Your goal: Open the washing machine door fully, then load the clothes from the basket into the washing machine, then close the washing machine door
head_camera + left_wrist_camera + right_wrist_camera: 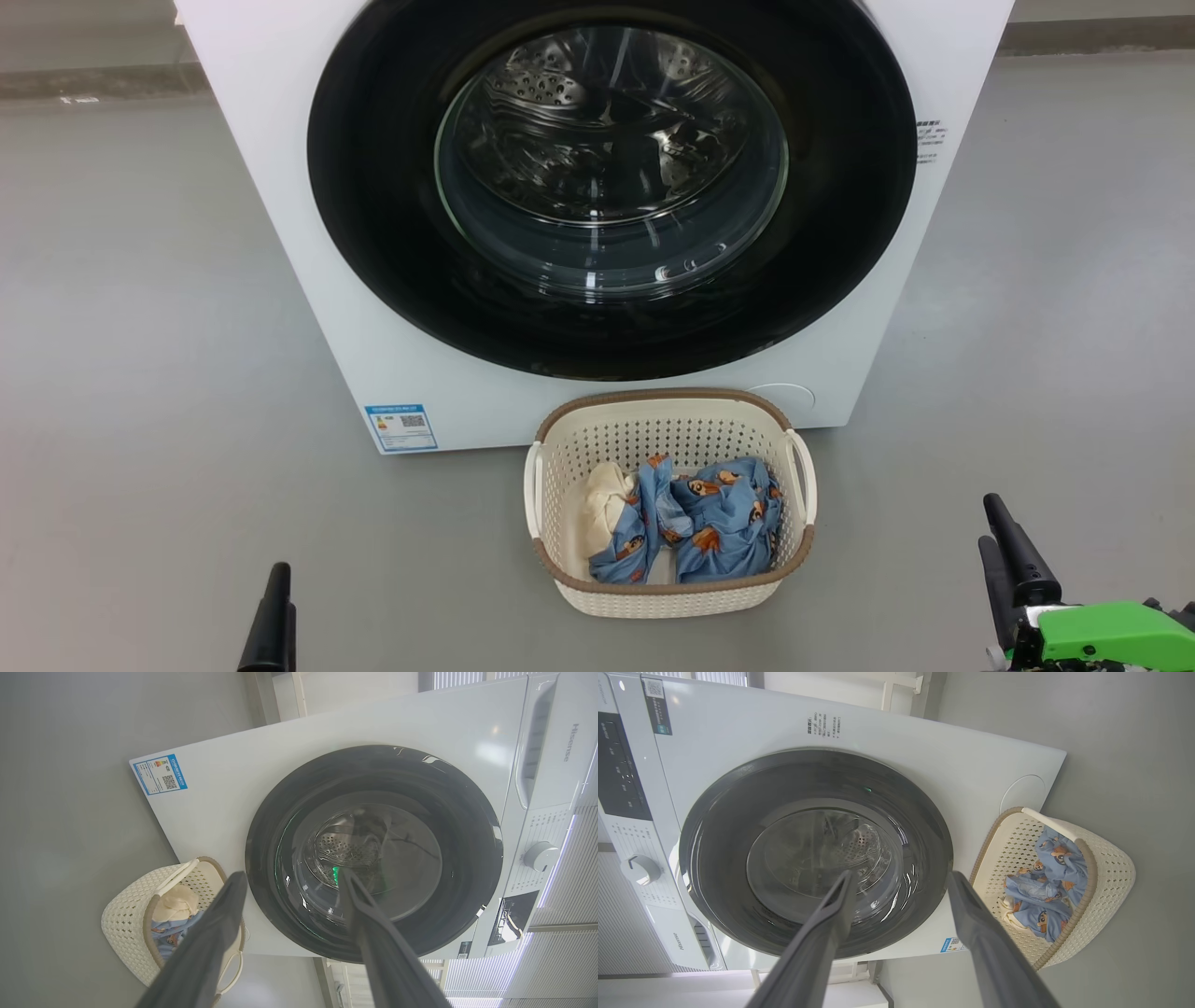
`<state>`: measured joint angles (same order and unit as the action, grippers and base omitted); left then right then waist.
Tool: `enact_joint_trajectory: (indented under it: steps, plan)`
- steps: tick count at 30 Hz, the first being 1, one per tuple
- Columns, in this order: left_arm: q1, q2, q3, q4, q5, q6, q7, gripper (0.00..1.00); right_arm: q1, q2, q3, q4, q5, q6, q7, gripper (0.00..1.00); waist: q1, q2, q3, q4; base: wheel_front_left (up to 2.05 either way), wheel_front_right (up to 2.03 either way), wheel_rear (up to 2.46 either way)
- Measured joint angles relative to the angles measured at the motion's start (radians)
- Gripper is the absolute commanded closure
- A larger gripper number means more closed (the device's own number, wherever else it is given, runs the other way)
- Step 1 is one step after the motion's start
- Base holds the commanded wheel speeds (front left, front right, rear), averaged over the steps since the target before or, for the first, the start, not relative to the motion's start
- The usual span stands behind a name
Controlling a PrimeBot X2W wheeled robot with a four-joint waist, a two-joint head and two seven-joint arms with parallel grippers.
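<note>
The white washing machine (271, 177) stands in front of me with its door (373, 187) shut flat, black rim around the clear glass bowl and the steel drum visible behind it. On the floor just before it sits the cream basket (653, 399), holding the light blue printed clothes (724, 523) and a cream cloth (605, 495). My left gripper (277, 583) is low at the left and my right gripper (990, 523) low at the right, both short of the basket. In the wrist views the left gripper (292, 875) and right gripper (901, 875) stand open, empty, pointing at the door (467, 849) (719, 826).
Bare grey floor (140, 373) lies to both sides of the machine and basket. A blue label sticker (401, 427) is on the machine's lower left front. The control panel with a round knob (541, 856) runs along the machine's top. A wall base (93, 84) is behind.
</note>
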<state>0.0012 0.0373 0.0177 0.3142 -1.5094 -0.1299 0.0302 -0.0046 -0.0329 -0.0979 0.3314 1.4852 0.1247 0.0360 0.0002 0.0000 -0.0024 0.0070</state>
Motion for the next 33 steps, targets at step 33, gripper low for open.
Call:
enact_joint_trajectory:
  steps: [33]
  plan:
    - [-0.001,0.011,-0.038,-0.027,0.444,0.000,-0.086,0.00,0.000,-0.027,0.056,-0.063,-0.506,0.000,-0.089,0.00,-0.0001,0.0000,-0.004,0.014,0.00,0.00,0.00]
